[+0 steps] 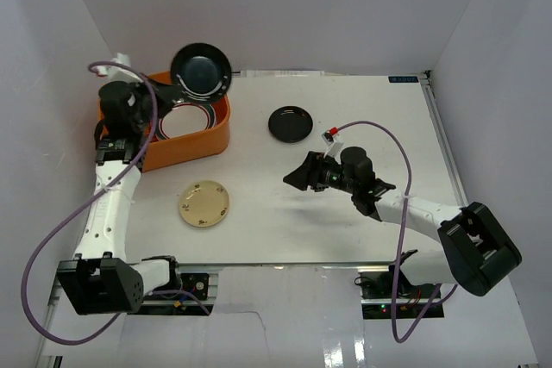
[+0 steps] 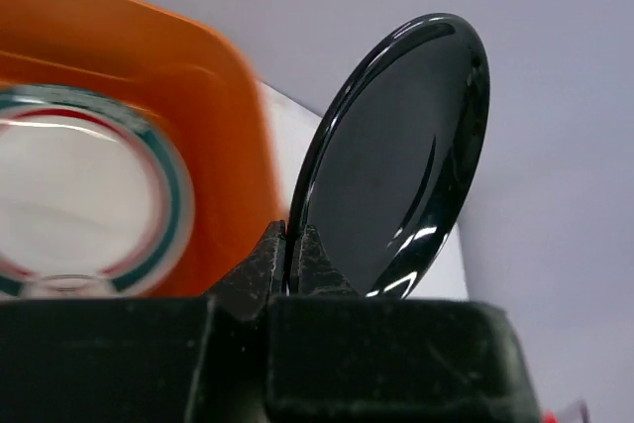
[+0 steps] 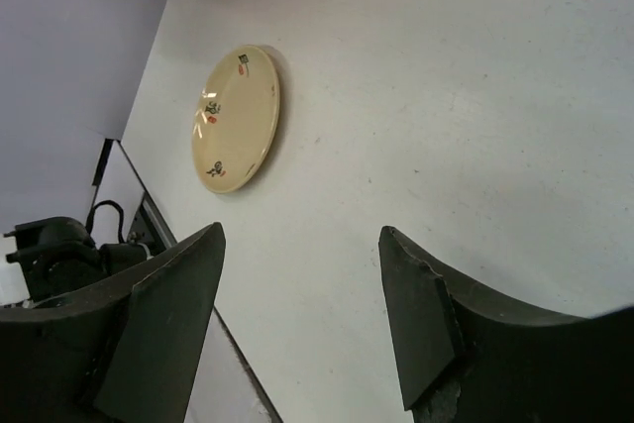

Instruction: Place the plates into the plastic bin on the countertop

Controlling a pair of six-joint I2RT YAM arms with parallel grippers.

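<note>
You've got the white countertop [image 1: 259, 234] carrying the orange plastic bin [image 1: 214, 139] at its far-left corner, a cream plate [image 1: 204, 203] just in front of the bin, a glossy black plate [image 1: 291, 124] to the bin's right.

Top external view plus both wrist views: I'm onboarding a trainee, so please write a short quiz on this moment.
1. True or false: the left gripper is shut on the rim of the raised black plate.
2. The right gripper is: A) shut on a plate, B) open and empty, C) out of view.
3. How many plates lie on the countertop outside the orange bin?
Key: 1 true; 2 B; 3 two, the cream plate and the flat black plate.
</note>
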